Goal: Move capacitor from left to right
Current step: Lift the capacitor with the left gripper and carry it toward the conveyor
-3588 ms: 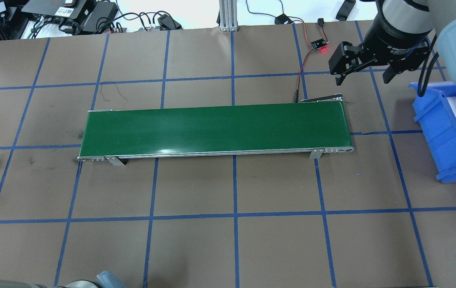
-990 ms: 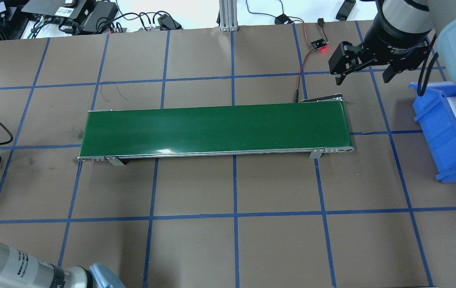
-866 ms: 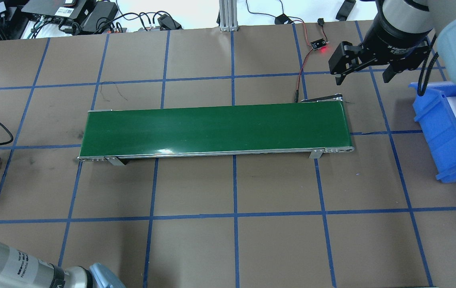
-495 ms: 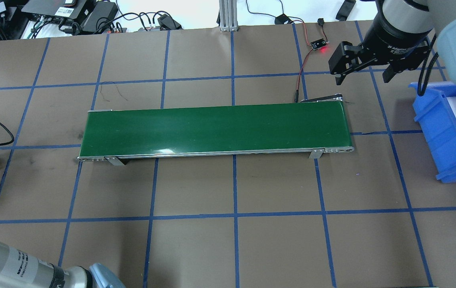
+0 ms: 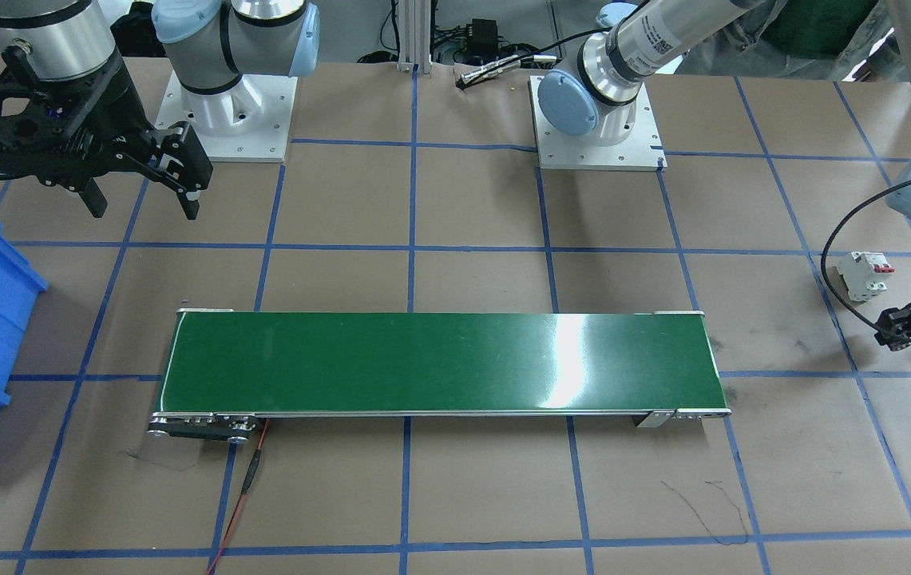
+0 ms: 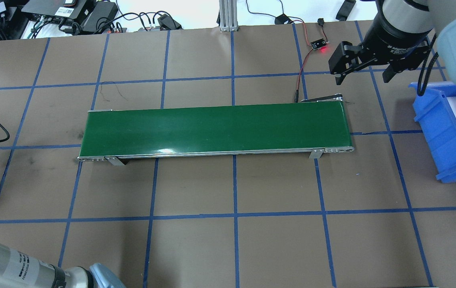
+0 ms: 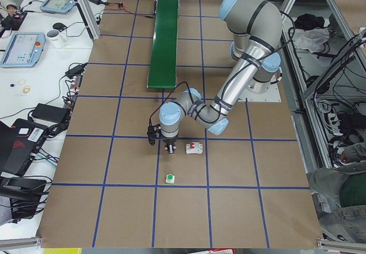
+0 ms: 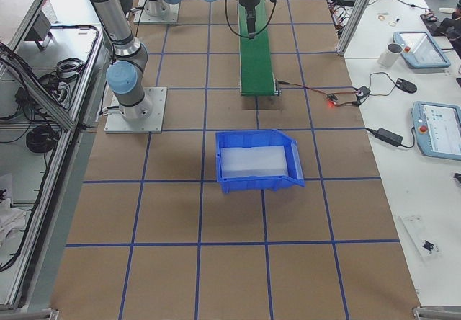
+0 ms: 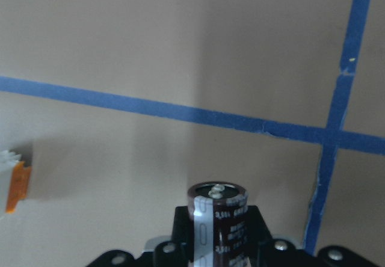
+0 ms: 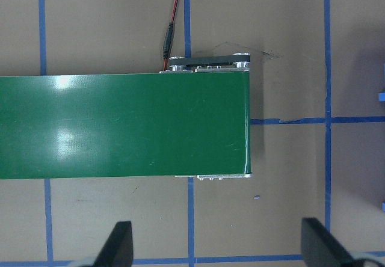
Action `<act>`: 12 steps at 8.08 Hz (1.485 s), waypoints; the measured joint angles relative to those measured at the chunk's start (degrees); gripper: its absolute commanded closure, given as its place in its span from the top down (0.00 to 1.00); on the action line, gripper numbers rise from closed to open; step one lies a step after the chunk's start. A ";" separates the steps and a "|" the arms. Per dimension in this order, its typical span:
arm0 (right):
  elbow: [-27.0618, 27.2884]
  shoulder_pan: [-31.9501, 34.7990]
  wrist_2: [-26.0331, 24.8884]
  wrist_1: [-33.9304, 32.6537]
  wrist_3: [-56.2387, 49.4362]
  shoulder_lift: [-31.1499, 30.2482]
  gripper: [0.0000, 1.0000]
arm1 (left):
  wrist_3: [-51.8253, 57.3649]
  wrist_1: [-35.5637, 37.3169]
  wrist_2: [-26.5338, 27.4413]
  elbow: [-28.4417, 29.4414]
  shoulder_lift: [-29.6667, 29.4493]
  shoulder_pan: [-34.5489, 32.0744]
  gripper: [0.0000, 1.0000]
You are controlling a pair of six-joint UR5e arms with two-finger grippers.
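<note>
While the left fingers (image 9: 181, 231) clamp the capacitor (image 9: 218, 219) between them, a small orange-and-white part (image 9: 15, 186) lies on the bench (image 9: 120, 50) off to one side. A white circuit breaker (image 5: 865, 275) stands near them. Far across the green conveyor (image 5: 439, 363), the right fingers (image 10: 120, 243) hang spread apart near its other end, grasping nothing. A blue bin (image 6: 451, 132) sits close by them.

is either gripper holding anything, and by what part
Left gripper holds the capacitor by its sides; right gripper open, empty.
</note>
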 measured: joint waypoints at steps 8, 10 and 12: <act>0.00 0.00 0.05 -0.07 0.02 0.00 1.00 | -9.06 -16.64 4.05 -3.46 20.26 -13.67 0.00; 0.00 0.00 0.05 -0.07 -0.02 0.00 1.00 | -14.88 -18.11 7.07 -4.52 21.09 -19.54 0.00; 0.00 0.00 0.05 -0.17 -0.10 0.00 1.00 | -18.09 -22.29 8.20 -4.42 20.96 -23.21 0.00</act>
